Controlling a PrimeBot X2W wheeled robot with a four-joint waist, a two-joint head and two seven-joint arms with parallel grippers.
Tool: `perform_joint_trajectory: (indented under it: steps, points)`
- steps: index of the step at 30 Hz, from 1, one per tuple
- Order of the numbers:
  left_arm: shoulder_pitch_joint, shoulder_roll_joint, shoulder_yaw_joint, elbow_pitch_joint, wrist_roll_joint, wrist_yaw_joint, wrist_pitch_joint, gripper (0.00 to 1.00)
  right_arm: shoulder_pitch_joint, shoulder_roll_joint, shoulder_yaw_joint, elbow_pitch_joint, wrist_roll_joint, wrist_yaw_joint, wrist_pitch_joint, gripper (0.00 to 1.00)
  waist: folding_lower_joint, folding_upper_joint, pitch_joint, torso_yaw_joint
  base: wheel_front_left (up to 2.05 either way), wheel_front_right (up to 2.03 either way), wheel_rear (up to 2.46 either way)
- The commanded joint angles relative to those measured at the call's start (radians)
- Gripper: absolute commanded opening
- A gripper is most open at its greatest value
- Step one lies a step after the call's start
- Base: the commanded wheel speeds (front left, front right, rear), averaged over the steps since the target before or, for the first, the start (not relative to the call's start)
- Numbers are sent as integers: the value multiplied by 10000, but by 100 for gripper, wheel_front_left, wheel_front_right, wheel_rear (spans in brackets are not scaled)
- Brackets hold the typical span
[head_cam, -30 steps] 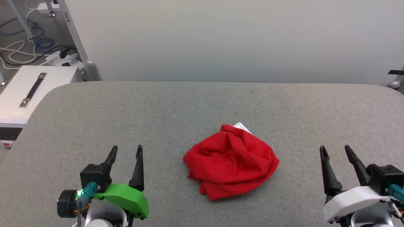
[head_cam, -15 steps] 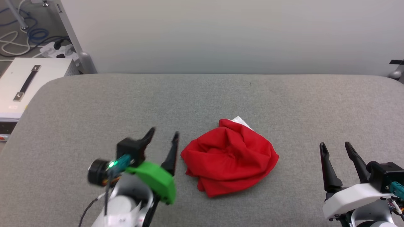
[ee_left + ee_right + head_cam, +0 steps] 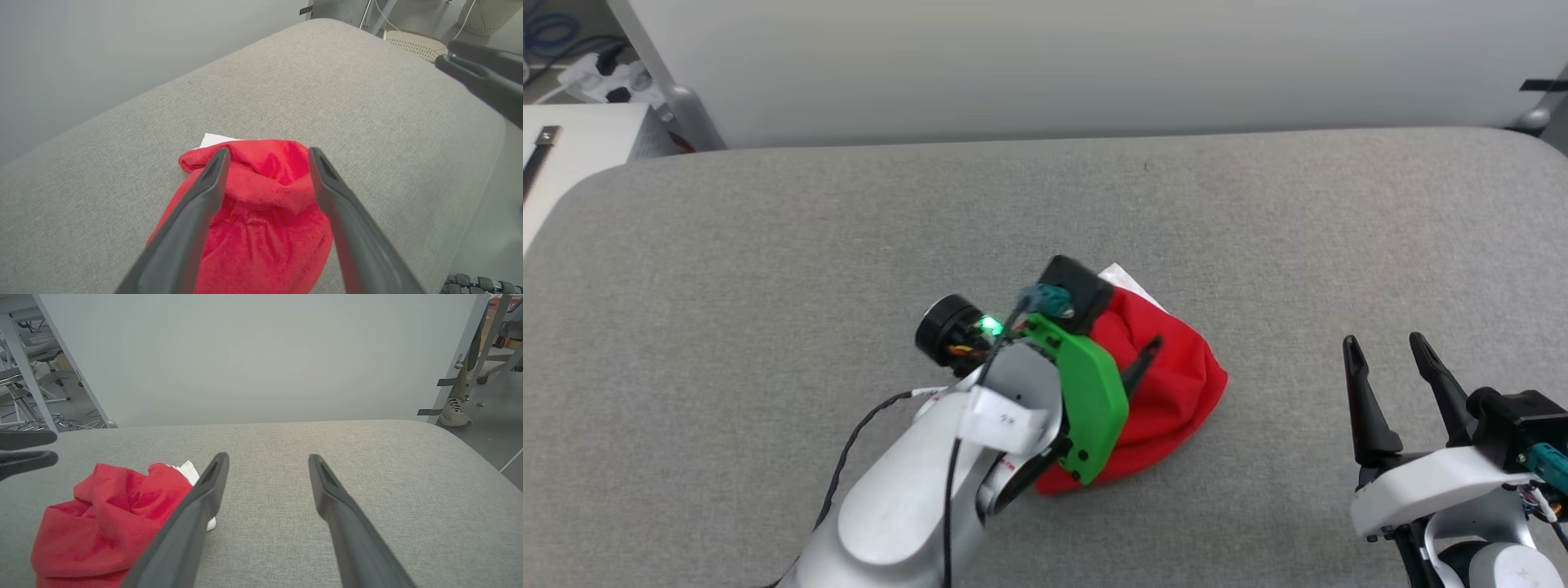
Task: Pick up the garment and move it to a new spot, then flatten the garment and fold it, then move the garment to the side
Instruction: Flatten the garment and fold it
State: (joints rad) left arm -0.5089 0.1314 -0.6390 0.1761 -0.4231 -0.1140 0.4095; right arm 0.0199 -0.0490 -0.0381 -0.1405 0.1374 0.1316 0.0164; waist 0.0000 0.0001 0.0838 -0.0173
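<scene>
The garment (image 3: 1184, 384) is a crumpled red heap on the grey table, with a white bit poking out at its far edge (image 3: 1131, 282). My left gripper (image 3: 1134, 320) hangs over it, open. In the left wrist view its two fingers straddle the top folds of the garment (image 3: 265, 228), and the gripper (image 3: 267, 153) holds nothing. My right gripper (image 3: 1384, 341) stands open at the lower right, apart from the cloth. In the right wrist view that gripper (image 3: 268, 457) is over bare table, with the garment (image 3: 102, 522) to its left.
The padded grey table (image 3: 768, 245) runs wide, with rounded corners and a pale wall behind it. A white box with a handle (image 3: 572, 139) and a power strip (image 3: 596, 77) sit past the left corner. A person's shoe (image 3: 453, 412) stands on the floor beyond the right end.
My left arm has swung right and forward, from beside the garment to over it, still open. The head camera has tilted, shifting the whole picture. The right gripper has stayed put.
</scene>
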Motion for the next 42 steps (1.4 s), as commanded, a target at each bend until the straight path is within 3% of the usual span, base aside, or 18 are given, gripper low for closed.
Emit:
perform_joint_trajectory:
  steps: [1,7,16,17,18,19,28,34,36,37,40,41,42]
  points:
    - [-364,-36,-195,181,-121,-78,218,100,-189,-12,10,29,18,-9,-95,100,0,-1,320,-241,0,0,0]
    - [-1480,33,-1580,1174,-829,-159,1297,100,-410,-12,-58,148,110,-9,-273,100,0,-1,767,-384,0,0,0]
    - [-2420,537,-3163,2725,-1599,-165,2012,100,-566,-12,-42,342,208,-9,-413,100,0,-1,997,-464,0,0,0]
    - [-2479,559,-3277,2861,-1691,-165,2056,73,-573,-12,-42,341,212,-9,-413,100,0,-1,1010,-456,0,0,0]
    - [-2536,575,-3360,2939,-1734,-165,2025,19,-579,-12,-47,343,214,-9,-411,100,0,-1,1020,-446,0,0,0]
    - [-2606,597,-3476,3030,-1776,-165,1994,0,-592,-12,-63,345,213,-9,-408,100,0,-1,1033,-425,0,0,0]
    - [-3060,864,-3519,2945,-1782,-106,713,0,-596,-12,-170,381,256,-9,-386,100,0,-1,854,-137,0,0,0]
    - [-2597,1861,-3180,1643,-1599,476,167,0,-473,-12,-261,362,290,-9,-356,100,0,-1,619,67,0,0,0]
    - [-2215,2361,-3057,1040,-1585,792,143,0,-411,-12,-312,356,308,-9,-352,100,0,-1,539,141,0,0,0]
    - [-1373,3175,-2785,57,-1713,1416,143,0,-323,-12,-329,361,336,-9,-345,100,0,-1,438,219,0,0,0]
    - [-271,3902,-2412,-861,-2045,2195,101,0,-242,-12,-357,369,349,-9,-333,100,0,-1,341,286,0,0,0]
    - [785,4393,-2175,-1566,-2354,2824,-20,0,-166,-12,-405,355,350,-9,-310,100,0,-1,238,369,0,0,0]
    - [1166,4506,-2128,-1770,-2460,3028,-80,0,-135,-12,-418,342,347,-9,-290,100,0,-1,214,396,0,0,0]
